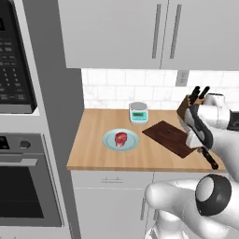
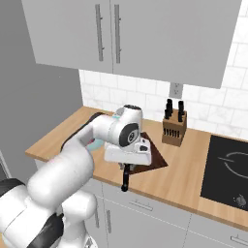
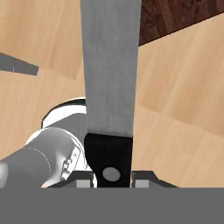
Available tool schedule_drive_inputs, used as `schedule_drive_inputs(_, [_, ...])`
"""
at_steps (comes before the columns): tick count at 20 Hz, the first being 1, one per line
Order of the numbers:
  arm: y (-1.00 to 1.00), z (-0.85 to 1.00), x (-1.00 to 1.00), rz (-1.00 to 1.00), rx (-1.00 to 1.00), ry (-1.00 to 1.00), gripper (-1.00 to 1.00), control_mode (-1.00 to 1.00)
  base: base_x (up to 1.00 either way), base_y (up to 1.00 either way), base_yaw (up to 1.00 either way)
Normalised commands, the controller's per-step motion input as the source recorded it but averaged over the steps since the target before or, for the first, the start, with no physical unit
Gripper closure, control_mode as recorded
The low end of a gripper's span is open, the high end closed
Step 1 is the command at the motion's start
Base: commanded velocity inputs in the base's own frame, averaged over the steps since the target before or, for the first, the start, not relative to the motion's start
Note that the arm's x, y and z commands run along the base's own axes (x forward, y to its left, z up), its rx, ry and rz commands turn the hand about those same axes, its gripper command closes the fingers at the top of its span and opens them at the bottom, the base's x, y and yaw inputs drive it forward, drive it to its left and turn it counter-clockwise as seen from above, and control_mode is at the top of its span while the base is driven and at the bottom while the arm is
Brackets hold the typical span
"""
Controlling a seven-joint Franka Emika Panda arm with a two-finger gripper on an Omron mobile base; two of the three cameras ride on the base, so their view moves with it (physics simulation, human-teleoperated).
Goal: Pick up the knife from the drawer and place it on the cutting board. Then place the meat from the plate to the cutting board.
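Note:
My gripper (image 1: 201, 150) (image 2: 127, 166) (image 3: 109, 175) is shut on the knife (image 3: 109, 65), pinching it where the grey blade meets the black handle. The handle (image 1: 211, 161) (image 2: 125, 180) sticks out over the counter's front edge. The hand hovers at the near corner of the dark wood cutting board (image 1: 169, 137) (image 2: 156, 159) (image 3: 175, 17), whose top is bare. The red meat (image 1: 121, 138) lies on the pale blue plate (image 1: 132, 143), left of the board. Light grey drawer fronts (image 1: 112, 179) (image 2: 140, 203) under the counter look shut.
A small scale (image 1: 138, 112) stands behind the plate by the tiled wall. A wooden knife block (image 1: 188, 105) (image 2: 174, 128) sits behind the board. A black cooktop (image 2: 227, 167) lies to the right, an oven stack (image 1: 18, 177) to the left.

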Motion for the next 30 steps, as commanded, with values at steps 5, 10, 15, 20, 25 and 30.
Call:
schedule_drive_inputs(5, [-0.09,-0.08,1.00,0.23,0.00,0.01,1.00,-1.00,0.00,0.00,0.00])
schedule_drive_inputs(10, [-0.17,-0.22,1.00,0.19,0.00,0.00,1.00,-1.00,0.00,0.00,0.00])
schedule_drive_inputs(15, [-0.36,-0.41,0.97,0.11,0.00,0.00,1.00,-1.00,0.00,0.00,0.00])
schedule_drive_inputs(20, [-0.45,-0.65,0.78,0.02,-0.05,0.00,1.00,-1.00,0.00,0.00,0.00])
schedule_drive_inputs(25, [-0.19,-0.62,0.38,0.00,-0.12,0.00,1.00,-1.00,0.00,0.00,0.00])
schedule_drive_inputs(30, [-0.02,-0.22,-0.01,0.00,-0.08,0.00,1.00,-1.00,0.00,0.00,0.00])
